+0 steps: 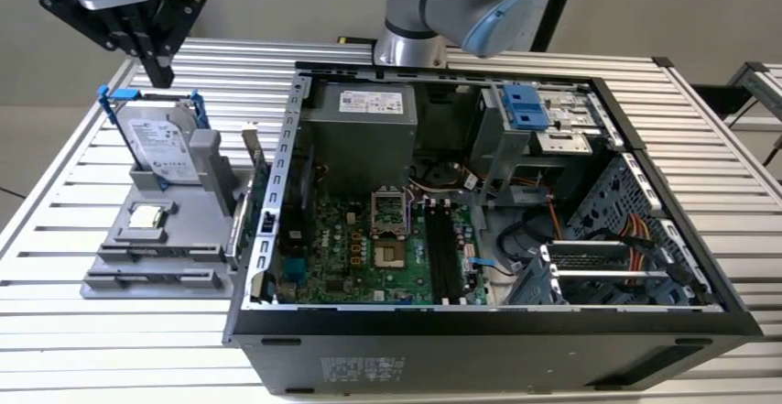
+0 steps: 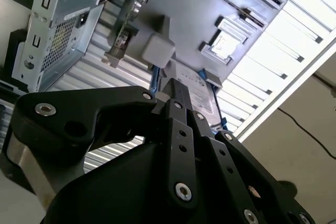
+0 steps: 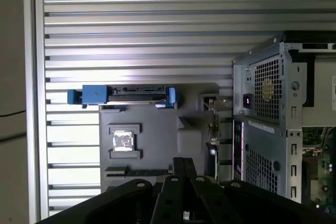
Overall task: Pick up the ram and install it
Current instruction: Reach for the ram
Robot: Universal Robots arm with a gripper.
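Well below the fingers (image 1: 157, 63), the ram (image 1: 252, 157) on its holder (image 1: 146, 271).

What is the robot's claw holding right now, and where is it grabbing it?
Nothing. The gripper hangs empty, fingers closed together, over the grey holder. The ram stands untouched at the holder's edge.

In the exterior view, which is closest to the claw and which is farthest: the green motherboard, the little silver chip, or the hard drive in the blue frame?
1. Hard drive: standing on the grey holder, just below the claw in the picture.
2. Silver chip: flat on the holder, lower down.
3. Green motherboard: inside the computer case, toward the exterior view's right.
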